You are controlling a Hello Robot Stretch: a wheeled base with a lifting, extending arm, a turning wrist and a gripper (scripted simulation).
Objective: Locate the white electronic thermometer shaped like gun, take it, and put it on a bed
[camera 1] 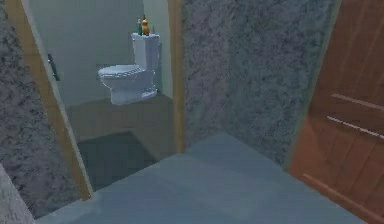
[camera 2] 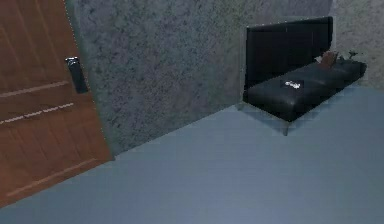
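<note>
Blue-grey floor (camera 1: 230,185) is lying nearest, running along the bottom of both views. In the forward view it is leading up to a wood-framed doorway (camera 1: 176,80) in the upper left. Beyond that a white toilet (camera 1: 128,80) is standing, with a small yellow-orange thing (camera 1: 145,25) sitting on top of its tank (camera 1: 147,50). A speckled grey wall (camera 1: 235,70) is filling the upper middle, and a brown door (camera 1: 350,110) is taking the right edge.

The arm side view is showing a brown panelled door (camera 2: 35,110) with a dark handle (camera 2: 75,73) at its left. At upper right a black bench (camera 2: 310,95) is standing against the wall. A small white thing (camera 2: 291,84) is lying on the bench seat, too small to tell whether it is the thermometer. A brownish thing (camera 2: 328,60) is sitting near the bench's right end. The gripper's state cannot be told.
</note>
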